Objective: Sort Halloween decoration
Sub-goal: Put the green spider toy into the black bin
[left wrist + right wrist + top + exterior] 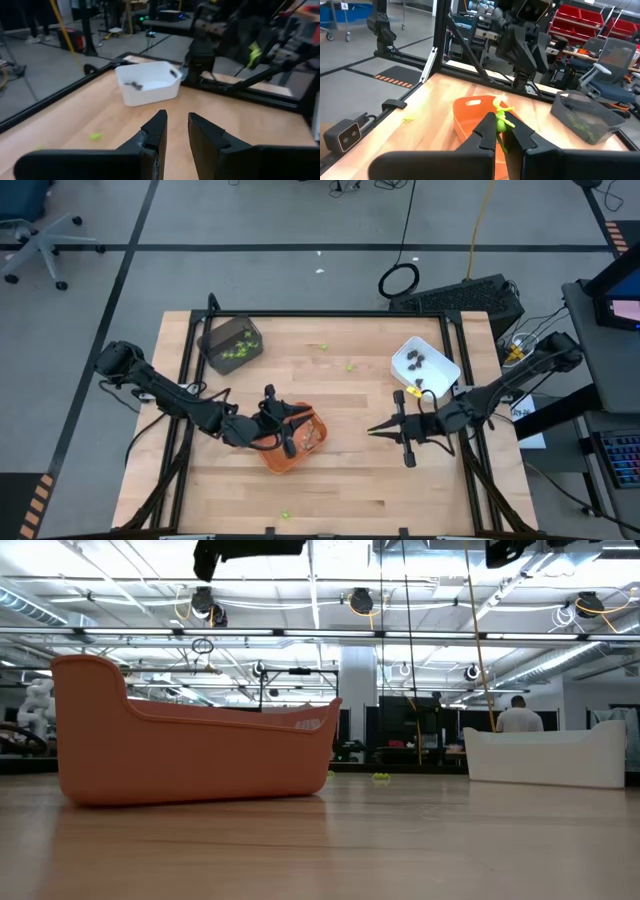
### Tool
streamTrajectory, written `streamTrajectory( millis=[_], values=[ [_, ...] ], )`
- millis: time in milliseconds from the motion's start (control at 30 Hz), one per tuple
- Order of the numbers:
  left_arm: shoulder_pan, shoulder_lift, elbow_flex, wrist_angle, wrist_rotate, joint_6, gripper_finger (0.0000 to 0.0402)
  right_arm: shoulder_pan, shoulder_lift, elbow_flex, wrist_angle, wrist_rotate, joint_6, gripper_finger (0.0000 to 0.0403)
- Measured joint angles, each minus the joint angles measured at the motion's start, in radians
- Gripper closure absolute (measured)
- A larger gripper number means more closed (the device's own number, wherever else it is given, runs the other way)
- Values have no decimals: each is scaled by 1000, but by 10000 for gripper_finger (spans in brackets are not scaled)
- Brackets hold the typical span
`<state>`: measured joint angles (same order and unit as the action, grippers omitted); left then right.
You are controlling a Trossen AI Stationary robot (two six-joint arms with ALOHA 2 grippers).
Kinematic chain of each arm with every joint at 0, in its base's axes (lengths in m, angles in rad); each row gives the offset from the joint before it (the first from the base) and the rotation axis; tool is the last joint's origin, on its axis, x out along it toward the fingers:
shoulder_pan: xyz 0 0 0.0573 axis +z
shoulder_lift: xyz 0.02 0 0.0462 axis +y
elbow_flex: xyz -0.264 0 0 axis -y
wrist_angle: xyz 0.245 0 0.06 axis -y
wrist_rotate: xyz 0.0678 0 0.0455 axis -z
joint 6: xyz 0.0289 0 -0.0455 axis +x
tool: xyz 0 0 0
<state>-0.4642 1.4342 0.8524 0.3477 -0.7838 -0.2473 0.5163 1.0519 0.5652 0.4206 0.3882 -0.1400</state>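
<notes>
My right gripper (373, 430) is shut on a lime-green Halloween decoration piece (501, 119) and hovers right of the orange tray (295, 443), pointing toward it. My left gripper (298, 430) hangs over the orange tray with a narrow gap between its fingers (156, 131) and nothing in it. The white tray (425, 367) holds dark pieces (135, 85). The dark grey tray (232, 343) holds green pieces. Loose green pieces (350, 366) lie flat on the table. My right gripper pinches the lime-green piece (500, 125) between its two fingertips. The fingers lie about level and point toward the table's left. Part of the piece (503, 107) sticks out past the tips, and the piece is lifted clear of the table.
More green pieces lie loose at the far middle (322, 347) and near the front edge (286, 515). A black frame (330, 315) rims the table. Bare wood lies between the orange and white trays (550, 755).
</notes>
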Motion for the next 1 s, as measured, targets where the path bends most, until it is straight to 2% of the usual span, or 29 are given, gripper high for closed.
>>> streamTrajectory(
  millis=[167,367,567,700,1000],
  values=[
    [0,42,0,114,52,75,324,0,90,0,94,1,1,403],
    [8,135,0,342,142,217,324,-16,203,0,263,1,2,403],
    [14,181,0,506,172,332,324,-46,290,0,436,2,0,403],
    [36,182,0,516,237,331,324,-69,333,0,503,2,0,403],
    [73,182,0,518,304,229,324,-111,390,0,552,1,47,403]
  ],
)
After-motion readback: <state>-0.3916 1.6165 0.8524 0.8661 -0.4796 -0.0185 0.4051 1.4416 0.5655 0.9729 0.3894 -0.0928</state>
